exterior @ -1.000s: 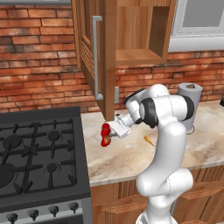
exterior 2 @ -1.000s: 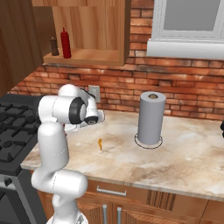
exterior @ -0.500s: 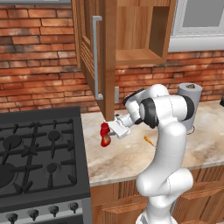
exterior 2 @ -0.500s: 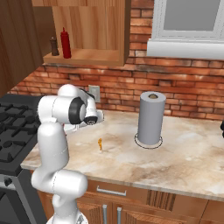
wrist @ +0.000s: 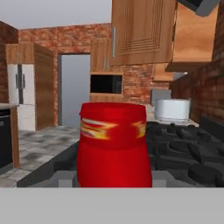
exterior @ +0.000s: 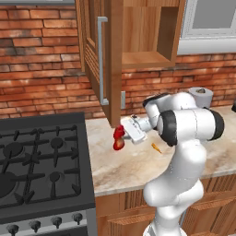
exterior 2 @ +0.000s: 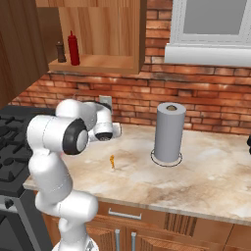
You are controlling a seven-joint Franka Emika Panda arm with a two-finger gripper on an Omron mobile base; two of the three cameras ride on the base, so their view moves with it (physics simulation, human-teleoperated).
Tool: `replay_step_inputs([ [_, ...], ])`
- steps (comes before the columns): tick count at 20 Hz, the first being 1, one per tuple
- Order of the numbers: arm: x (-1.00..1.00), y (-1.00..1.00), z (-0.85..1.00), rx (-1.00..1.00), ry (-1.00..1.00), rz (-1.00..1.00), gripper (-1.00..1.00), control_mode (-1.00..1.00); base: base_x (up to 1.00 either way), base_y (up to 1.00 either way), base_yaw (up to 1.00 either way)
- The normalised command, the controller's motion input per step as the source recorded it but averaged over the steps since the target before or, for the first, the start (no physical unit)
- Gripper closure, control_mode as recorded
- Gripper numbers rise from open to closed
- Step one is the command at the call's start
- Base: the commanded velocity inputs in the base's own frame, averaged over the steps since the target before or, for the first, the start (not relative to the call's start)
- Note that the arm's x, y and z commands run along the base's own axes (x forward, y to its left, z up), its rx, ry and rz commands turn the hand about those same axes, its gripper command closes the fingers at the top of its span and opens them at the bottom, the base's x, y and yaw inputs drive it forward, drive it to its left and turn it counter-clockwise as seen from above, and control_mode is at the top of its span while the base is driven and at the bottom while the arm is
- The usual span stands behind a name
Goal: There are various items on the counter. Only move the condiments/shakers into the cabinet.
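Note:
My gripper (exterior: 121, 137) is shut on the curvy red squeeze bottle (exterior: 118, 138), holding it upright over the left end of the counter (exterior: 133, 168), just under the open cabinet door (exterior: 109, 55). In the hand view the red squeeze bottle (wrist: 113, 144) stands close up between the jaws. On the cabinet shelf (exterior 2: 93, 62) stand the slim red bottle (exterior 2: 73, 48) and the dark brown shaker (exterior 2: 61, 51). The tiny orange carrot-like piece (exterior 2: 112, 162) lies on the counter (exterior 2: 196, 181) beside the arm, and the carrot-like piece (exterior: 156, 147) also shows to the right of the hand.
A black gas stove (exterior: 41, 161) borders the counter on the left, right beside the held bottle. A grey paper towel roll (exterior 2: 169, 132) stands toward the brick back wall. The open door's long grey handle (exterior: 102, 60) hangs just above the hand.
The jaws have closed on the red squeeze bottle. The arm and the bottle have moved a little to the right.

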Motion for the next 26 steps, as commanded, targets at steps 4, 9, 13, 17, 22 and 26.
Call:
replay_step_inputs([
  [4, -0.5, -0.36, 0.79, 0.0, -0.13, -0.28, 1.0, -1.0, 0.0, 0.0, 0.0],
  [9, -0.44, -0.37, 0.85, 0.0, -0.04, -0.32, 1.0, -1.0, 0.0, 0.0, 0.0],
  [13, -0.35, -0.43, 0.92, 0.0, 0.0, -0.3, 1.0, -1.0, 0.0, 0.0, 0.0],
  [17, -0.26, -0.45, 0.92, 0.0, 0.0, -0.29, 1.0, -1.0, 0.0, 0.0, 0.0],
  [22, -0.17, -0.35, 0.87, 0.0, 0.0, -0.26, 1.0, -1.0, 0.0, 0.0, 0.0],
  [26, -0.03, -0.25, 0.87, 0.0, 0.0, -0.19, 1.0, -1.0, 0.0, 0.0, 0.0],
])
